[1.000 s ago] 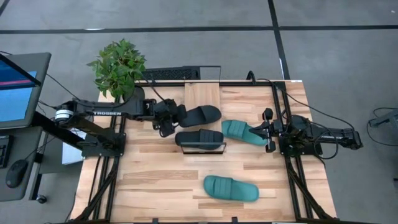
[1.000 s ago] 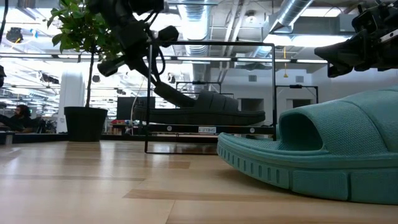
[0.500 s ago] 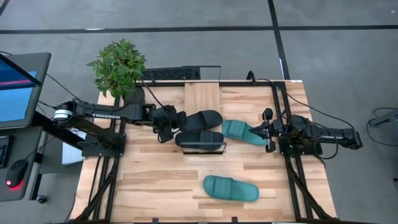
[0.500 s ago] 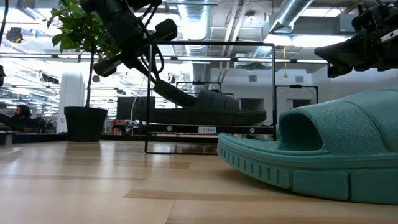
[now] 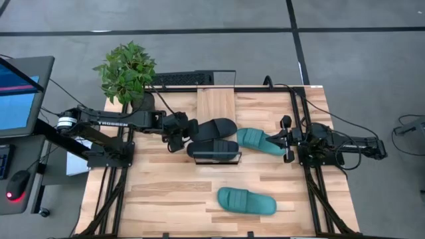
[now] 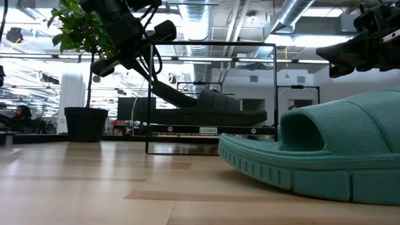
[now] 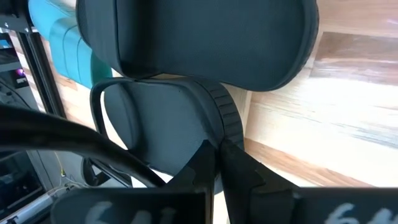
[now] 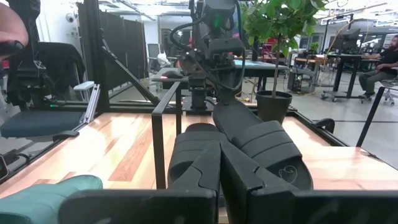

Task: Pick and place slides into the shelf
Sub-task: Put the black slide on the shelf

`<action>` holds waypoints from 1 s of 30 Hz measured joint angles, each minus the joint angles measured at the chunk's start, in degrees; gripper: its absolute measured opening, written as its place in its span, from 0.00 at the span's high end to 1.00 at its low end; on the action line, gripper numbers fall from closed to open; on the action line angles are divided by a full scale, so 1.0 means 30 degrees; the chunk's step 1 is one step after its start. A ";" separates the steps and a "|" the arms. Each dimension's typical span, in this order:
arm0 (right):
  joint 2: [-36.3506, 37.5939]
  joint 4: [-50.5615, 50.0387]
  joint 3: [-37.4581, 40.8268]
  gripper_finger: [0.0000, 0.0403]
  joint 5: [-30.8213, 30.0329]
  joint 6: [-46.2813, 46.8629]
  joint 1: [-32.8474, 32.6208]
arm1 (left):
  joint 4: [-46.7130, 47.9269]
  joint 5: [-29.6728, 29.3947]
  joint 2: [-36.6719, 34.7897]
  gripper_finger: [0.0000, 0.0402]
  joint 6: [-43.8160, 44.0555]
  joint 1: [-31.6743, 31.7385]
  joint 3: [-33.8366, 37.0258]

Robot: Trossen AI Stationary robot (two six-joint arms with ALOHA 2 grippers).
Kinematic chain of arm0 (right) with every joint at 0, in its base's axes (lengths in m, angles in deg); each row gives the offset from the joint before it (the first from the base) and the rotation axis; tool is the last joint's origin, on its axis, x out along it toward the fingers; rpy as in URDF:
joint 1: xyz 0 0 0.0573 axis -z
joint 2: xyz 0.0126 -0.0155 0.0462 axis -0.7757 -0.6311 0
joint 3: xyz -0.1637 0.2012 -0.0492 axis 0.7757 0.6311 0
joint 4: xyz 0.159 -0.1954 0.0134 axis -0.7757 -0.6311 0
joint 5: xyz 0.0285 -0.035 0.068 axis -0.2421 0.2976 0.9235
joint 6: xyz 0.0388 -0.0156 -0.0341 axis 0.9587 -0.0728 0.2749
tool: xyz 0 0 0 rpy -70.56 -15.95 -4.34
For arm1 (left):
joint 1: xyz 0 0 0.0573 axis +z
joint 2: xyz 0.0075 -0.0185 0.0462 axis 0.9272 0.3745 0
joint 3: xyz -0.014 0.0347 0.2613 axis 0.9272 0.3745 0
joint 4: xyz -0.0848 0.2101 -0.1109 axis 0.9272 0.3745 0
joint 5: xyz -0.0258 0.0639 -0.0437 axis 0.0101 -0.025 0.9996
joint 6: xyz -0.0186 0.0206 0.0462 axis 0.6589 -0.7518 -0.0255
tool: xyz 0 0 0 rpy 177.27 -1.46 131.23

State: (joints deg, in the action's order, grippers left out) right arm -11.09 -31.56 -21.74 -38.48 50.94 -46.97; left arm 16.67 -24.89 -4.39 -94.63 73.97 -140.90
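Observation:
My left gripper (image 5: 180, 129) is shut on a black slide (image 5: 214, 126) at the shelf (image 5: 217, 103), a light-wood plank with a black wire frame. This slide slants in the low view, heel (image 6: 164, 87) raised and toe end (image 6: 250, 117) down on the shelf. The second black slide (image 5: 214, 147) lies next to it on the shelf. One teal slide (image 5: 257, 141) lies flat on the table just left of my right gripper (image 5: 279, 139), which is shut and touches nothing. The other teal slide (image 5: 247, 200) lies near the table's near edge. My left gripper (image 7: 216, 152) pinches the black slide's heel rim (image 7: 225, 124) between its two fingers. It comes from the table's left, slanting down, along the slide's length. The heel is lifted and the toe end rests on the shelf, so the slide is tilted.
A potted plant (image 5: 126, 72) stands at the table's far left corner, close behind my left arm. The shelf's wire frame (image 6: 150, 100) rises around the black slides. Bare tabletop (image 5: 166, 192) lies on the near left side. A monitor (image 5: 20, 93) sits off the table's left.
My left gripper has moved a little toward the table's near edge and its arm has straightened, still shut on the slide. The held black slide's heel has come closer to the second black slide. The right arm has kept still.

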 joint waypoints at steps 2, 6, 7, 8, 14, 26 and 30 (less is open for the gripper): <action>0.0000 0.0000 0.0002 1.00 0.0000 0.0003 -0.0002 | 0.0007 0.0073 0.0000 1.00 0.0009 -0.0002 0.0000; 0.0000 0.0000 0.0000 1.00 0.0000 0.0003 0.0003 | 0.0008 0.0082 0.0000 1.00 0.0010 -0.0002 0.0000; 0.0000 0.0000 0.0001 1.00 0.0000 0.0003 0.0002 | 0.0015 0.0082 0.0000 1.00 0.0066 -0.0002 -0.0007; 0.0000 0.0000 0.0006 1.00 -0.0006 0.0003 0.0003 | 0.0027 0.0082 0.0000 1.00 0.0142 -0.0002 -0.0007; 0.0000 0.0000 0.0000 1.00 0.0000 0.0003 0.0003 | 0.0621 0.0099 0.0000 1.00 0.0581 -0.0002 -0.0007; 0.0000 0.0000 0.0006 1.00 -0.0006 -0.0003 -0.0004 | 0.1830 0.0157 0.0000 1.00 0.1553 -0.0002 -0.0022; 0.0000 0.0000 0.0005 1.00 -0.0002 0.0003 0.0003 | 0.2364 0.0508 0.0000 1.00 0.2196 -0.0002 -0.0029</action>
State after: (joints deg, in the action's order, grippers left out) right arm -11.09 -31.56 -21.72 -38.49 50.95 -46.97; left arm 23.76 -23.36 -4.39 -88.04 73.96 -140.98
